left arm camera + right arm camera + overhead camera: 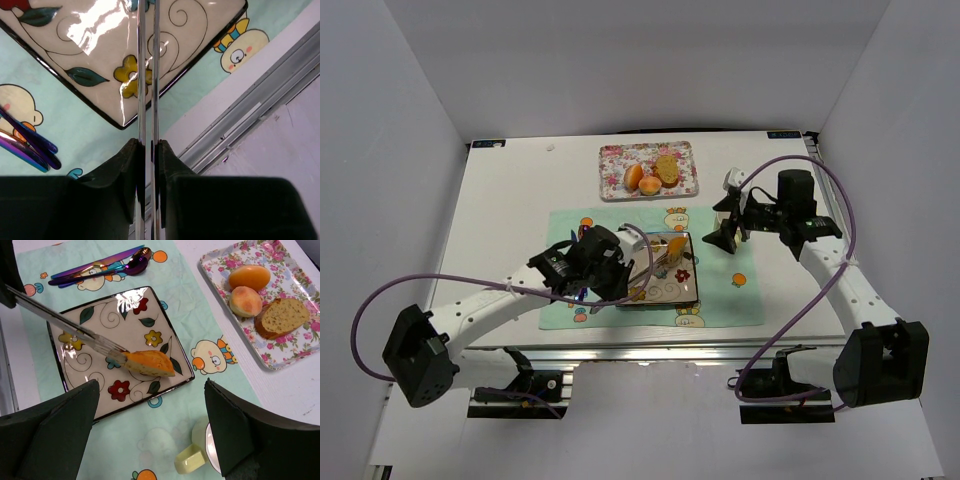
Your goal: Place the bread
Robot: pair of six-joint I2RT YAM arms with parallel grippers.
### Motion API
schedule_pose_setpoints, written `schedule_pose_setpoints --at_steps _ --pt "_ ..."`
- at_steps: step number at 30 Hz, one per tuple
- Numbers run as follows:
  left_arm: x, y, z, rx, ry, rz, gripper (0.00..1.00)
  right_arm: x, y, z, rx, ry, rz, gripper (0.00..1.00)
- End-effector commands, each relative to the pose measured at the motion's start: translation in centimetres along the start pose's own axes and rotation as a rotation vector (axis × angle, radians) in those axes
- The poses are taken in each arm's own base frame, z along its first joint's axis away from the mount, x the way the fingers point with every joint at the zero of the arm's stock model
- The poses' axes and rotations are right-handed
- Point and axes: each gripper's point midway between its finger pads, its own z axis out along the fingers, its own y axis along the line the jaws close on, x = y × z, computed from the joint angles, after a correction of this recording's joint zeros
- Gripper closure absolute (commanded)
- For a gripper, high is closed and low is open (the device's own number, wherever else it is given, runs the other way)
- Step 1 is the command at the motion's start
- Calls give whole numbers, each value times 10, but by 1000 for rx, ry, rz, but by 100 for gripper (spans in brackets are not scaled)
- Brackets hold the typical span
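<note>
Bread piece point(147, 364): an orange-crusted wedge held in the tongs' tips just above the plate point(130, 325), toward the plate's right side.
Tongs point(65, 322): thin metal arms pressed close together, reaching across the plate from its left; their tips meet one end of the wedge.
Left claw point(148, 145): clamped on the handle end of the tongs, above the plate's near left corner.
Right claw point(725, 224): jaws spread wide and holding nothing, hovering just right of the plate.
Placemat point(190, 310): pale green with cartoon figures, lying under the plate.
Cutlery point(100, 267): purple pieces on the mat, beside the plate's left edge.
Mug point(200, 452): pale, to the right of the plate and further back.
Flowered tray point(207, 262): behind the plate, carrying two rolls point(249, 276) and a slice point(282, 316).
Counter point(520, 190): white, carrying the mat and tray.
</note>
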Motion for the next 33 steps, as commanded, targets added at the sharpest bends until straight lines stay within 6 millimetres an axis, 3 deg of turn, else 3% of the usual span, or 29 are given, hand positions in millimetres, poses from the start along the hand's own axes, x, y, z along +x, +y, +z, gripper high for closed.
schedule_pose_setpoints --at_steps 1,3,7,8,17,24,26,30,33 --pt "5 -11 2 -2 24 31 79 -24 -8 -7 19 -44 -41 11" --pt "8 -11 4 -16 43 42 71 -23 -8 -7 20 -44 -36 11" --pt "10 -14 0 -14 49 55 45 -21 -7 -8 19 -44 -31 10" --pt "11 -14 -1 -15 52 55 43 -22 -8 -8 21 -45 -30 11" --pt "6 -18 -15 1 9 36 42 -19 -7 -7 17 -48 -22 11" --pt "1 -17 -23 -13 -35 2 57 -20 -5 -7 13 -53 -21 11" --pt "-7 -16 -32 -22 -80 -17 57 -21 -6 -8 15 -53 -25 11" --pt "-31 7 -49 -109 -181 -103 57 -21 -5 -8 13 -55 -26 11" --pt "-61 29 -54 -133 -262 -201 62 -22 -5 -8 12 -57 -28 11"
